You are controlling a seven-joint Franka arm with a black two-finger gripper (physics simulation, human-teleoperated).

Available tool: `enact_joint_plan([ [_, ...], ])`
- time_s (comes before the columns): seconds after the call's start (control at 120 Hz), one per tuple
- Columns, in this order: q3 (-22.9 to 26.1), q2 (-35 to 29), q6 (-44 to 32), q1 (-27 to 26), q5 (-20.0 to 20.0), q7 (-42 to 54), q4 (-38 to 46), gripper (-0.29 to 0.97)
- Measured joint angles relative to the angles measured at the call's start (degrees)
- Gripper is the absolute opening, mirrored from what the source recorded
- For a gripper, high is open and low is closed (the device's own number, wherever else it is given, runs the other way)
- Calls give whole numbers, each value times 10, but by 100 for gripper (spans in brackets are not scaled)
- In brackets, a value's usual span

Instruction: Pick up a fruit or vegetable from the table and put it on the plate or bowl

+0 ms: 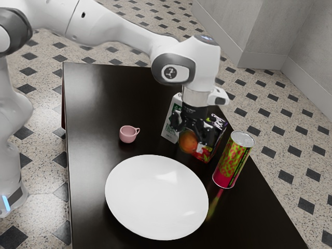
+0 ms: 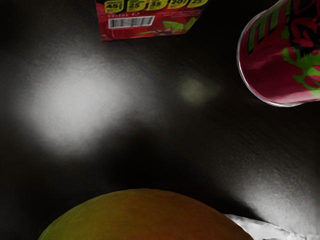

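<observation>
Carrying is the step in hand: the black two-finger gripper (image 1: 191,135) is clamped from two sides on a round orange-and-green fruit (image 1: 187,142), which hangs clear of the tabletop just beyond the far rim of the large round white plate (image 1: 155,199). The pick looks done and the placing is not, since the plate is bare. The next move, as I judge it, calls for a short carry toward the plate's middle, a descent until the fruit is close to the plate, and only then a release. A round fruit let go from height on so shallow a dish would likely roll off. Crowded behind the plate, right around the hand, stand a white-and-green drink carton (image 1: 170,122), a red juice carton (image 1: 211,148) and a tall red-and-green patterned tube can (image 1: 233,158), so the path should draw away from them rather than sweep sideways. A small pink cup (image 1: 128,133) sits beyond the plate's far rim too, well apart from the gripper. The dark, glossy rectangular table (image 1: 98,104) throws back soft highlights and the can's colours. Around it lies a speckled pale tiled floor with black diamond insets (image 1: 290,119), meeting plain light-grey walls (image 1: 270,26) at a corner.
</observation>
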State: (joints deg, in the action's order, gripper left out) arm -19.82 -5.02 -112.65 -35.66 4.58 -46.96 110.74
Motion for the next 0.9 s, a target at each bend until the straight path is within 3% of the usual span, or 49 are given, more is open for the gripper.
enact_joint_plan([
  [0.142,0,-13,26,-45,-6,1,-2,36],
  [0.533,-2,-22,57,-71,-9,2,-2,36],
  [0.683,-3,-22,60,-71,-7,3,-2,57],
  [0.9,-1,-22,61,-71,-6,6,-3,66],
])
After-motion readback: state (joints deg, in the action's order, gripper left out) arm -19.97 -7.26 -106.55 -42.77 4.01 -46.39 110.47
